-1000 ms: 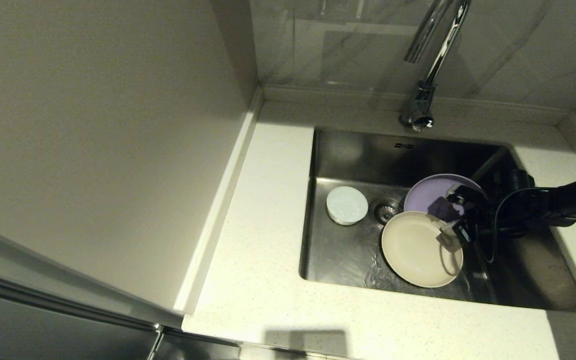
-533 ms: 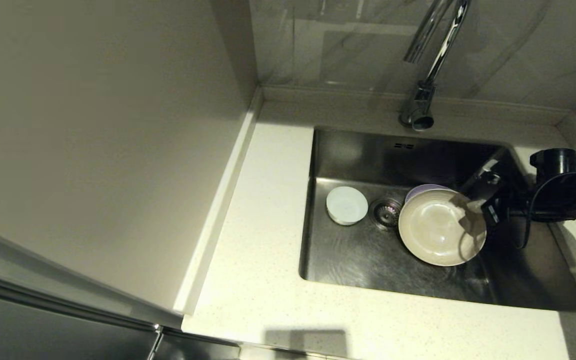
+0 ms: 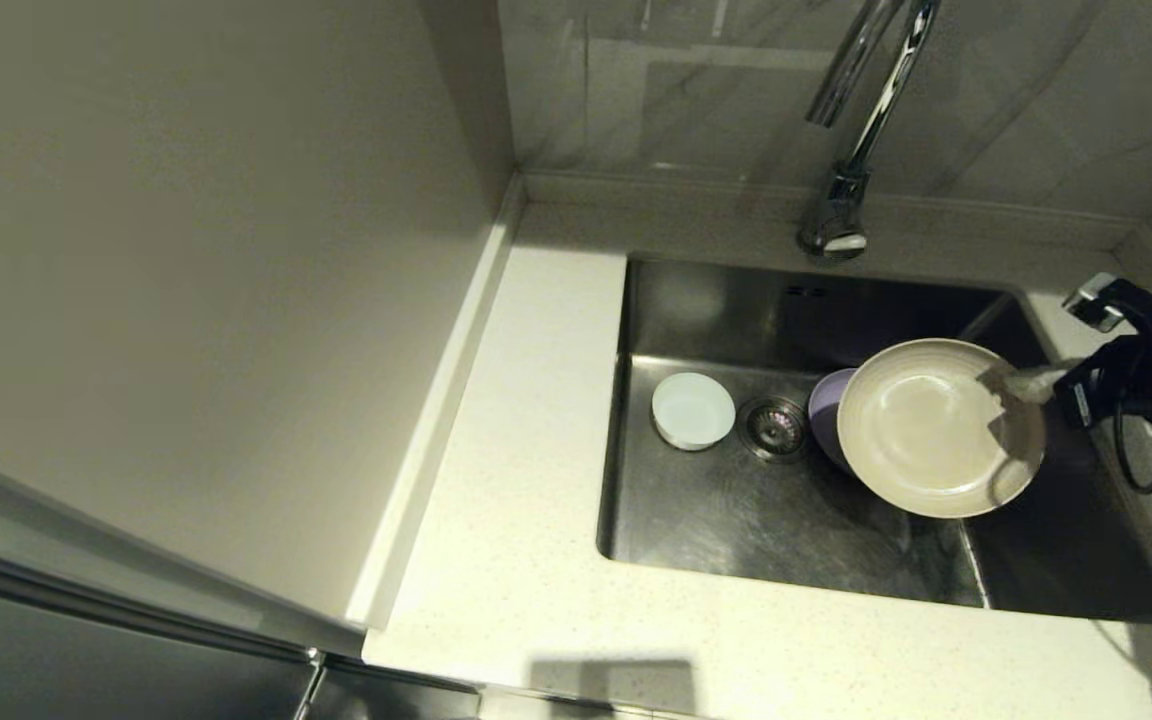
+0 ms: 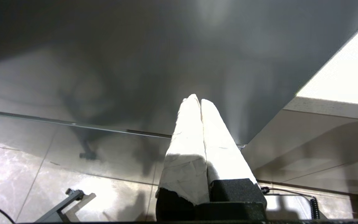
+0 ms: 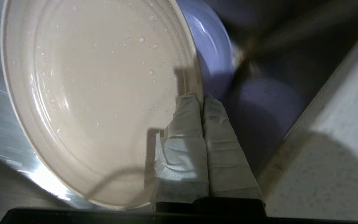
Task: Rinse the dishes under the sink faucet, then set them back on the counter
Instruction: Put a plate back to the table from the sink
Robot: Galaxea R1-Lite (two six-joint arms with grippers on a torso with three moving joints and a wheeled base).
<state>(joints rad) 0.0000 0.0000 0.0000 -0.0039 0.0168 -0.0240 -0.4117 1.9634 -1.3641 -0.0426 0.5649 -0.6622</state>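
My right gripper point(image 3: 1021, 382) point(image 5: 200, 97) is shut on the rim of the beige plate point(image 3: 936, 428) point(image 5: 98, 93), which hangs above the right half of the sink point(image 3: 726, 520) with drops of water on it. Under it, mostly covered, lies the lilac plate point(image 3: 824, 400) point(image 5: 216, 53) on the basin floor. The small white bowl point(image 3: 693, 410) sits left of the drain strainer point(image 3: 774, 424). The chrome faucet point(image 3: 861, 110) arches over the back rim. The left gripper point(image 4: 196, 99) is shut on nothing, parked well above the floor.
The speckled counter point(image 3: 526, 400) wraps round the sink on the left, front and right. A plain wall panel point(image 3: 196, 280) rises on the left, grey tile behind the faucet. The right arm's cable point(image 3: 1151, 450) loops over the sink's right edge.
The right gripper has lifted the beige plate from the sink floor, up and to the right. The lilac plate stayed on the bottom and is now mostly covered.
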